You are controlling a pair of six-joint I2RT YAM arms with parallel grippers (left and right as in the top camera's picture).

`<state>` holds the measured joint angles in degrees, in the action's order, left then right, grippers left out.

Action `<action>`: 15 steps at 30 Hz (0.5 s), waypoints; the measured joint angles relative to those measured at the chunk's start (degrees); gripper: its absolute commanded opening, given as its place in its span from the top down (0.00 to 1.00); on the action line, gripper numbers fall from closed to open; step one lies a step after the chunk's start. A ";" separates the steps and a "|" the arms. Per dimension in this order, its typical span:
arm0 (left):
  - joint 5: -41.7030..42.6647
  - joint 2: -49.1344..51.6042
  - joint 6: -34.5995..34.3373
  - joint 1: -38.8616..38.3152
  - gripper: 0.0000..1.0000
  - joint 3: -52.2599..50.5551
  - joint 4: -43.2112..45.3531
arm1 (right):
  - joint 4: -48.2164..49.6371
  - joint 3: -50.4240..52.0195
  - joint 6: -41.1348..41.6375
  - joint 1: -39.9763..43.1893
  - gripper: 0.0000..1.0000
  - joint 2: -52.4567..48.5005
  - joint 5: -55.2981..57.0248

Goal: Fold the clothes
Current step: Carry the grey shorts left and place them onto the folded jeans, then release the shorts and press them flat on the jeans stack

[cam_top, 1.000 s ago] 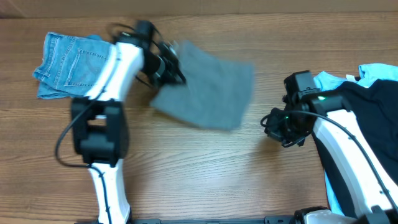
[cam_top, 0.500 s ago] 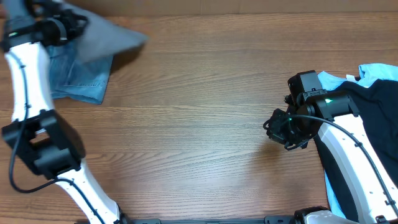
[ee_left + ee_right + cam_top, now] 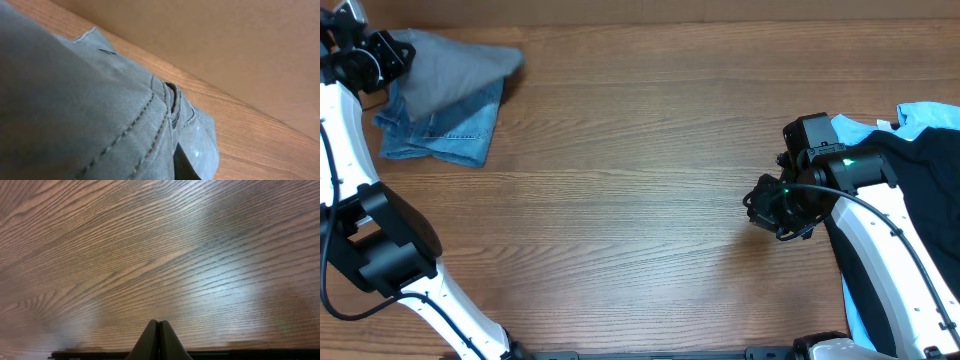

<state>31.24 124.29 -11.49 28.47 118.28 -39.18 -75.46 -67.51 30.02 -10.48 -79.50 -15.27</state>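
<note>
Brown wooden table (image 3: 640, 200) is being shared by two groups of clothes, and the folded jeans (image 3: 438, 140) at one corner are being taken as the reference. A grey garment (image 3: 460, 62) is being draped over the jeans, partly covering them. Its bunched end is being held by the left gripper (image 3: 382, 55), just beside the jeans. The fingers are being judged as clamped on the cloth, since the wrist view is being filled by grey fabric pressed close. The right gripper (image 3: 767, 208) is being kept well apart from the jeans, over bare wood, with its fingers (image 3: 150, 339) pressed together on nothing. A black garment (image 3: 920, 170) and a light blue garment (image 3: 932, 112) are being left furthest from the jeans, apparently unfolded.

Several risks are being judged from this. If the grey garment is being released while bunched, its fold is likely being lost. If cloth is being snagged on a finger during withdrawal, the garment is being dragged off the jeans and the jeans are being disturbed. Because the jeans are lying near the table's edge, a loose corner is being risked over the side
</note>
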 measured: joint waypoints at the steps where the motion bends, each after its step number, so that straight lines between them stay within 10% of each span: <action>1: -0.02 0.00 -0.13 -0.04 0.96 0.00 -0.13 | -0.04 0.00 0.17 0.00 0.96 0.00 -0.04; 5: -2.71 0.00 -0.63 -0.15 0.83 0.13 -6.12 | -0.07 0.00 0.81 0.00 0.96 0.00 -0.83; 8: -5.66 0.00 -0.63 -0.24 0.41 0.15 -11.47 | 0.00 0.00 1.05 0.00 0.96 0.00 -1.03; 9: -6.51 0.00 -0.68 -0.24 0.05 0.17 -13.55 | 0.02 0.00 1.09 0.00 0.96 0.00 -1.05; 15: -9.70 0.00 -0.37 0.15 0.00 0.17 -23.41 | 0.02 0.00 1.27 0.00 0.96 0.00 -1.05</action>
<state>21.54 124.29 -11.86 28.62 118.45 -62.59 -75.44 -67.51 31.29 -10.48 -79.50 -16.32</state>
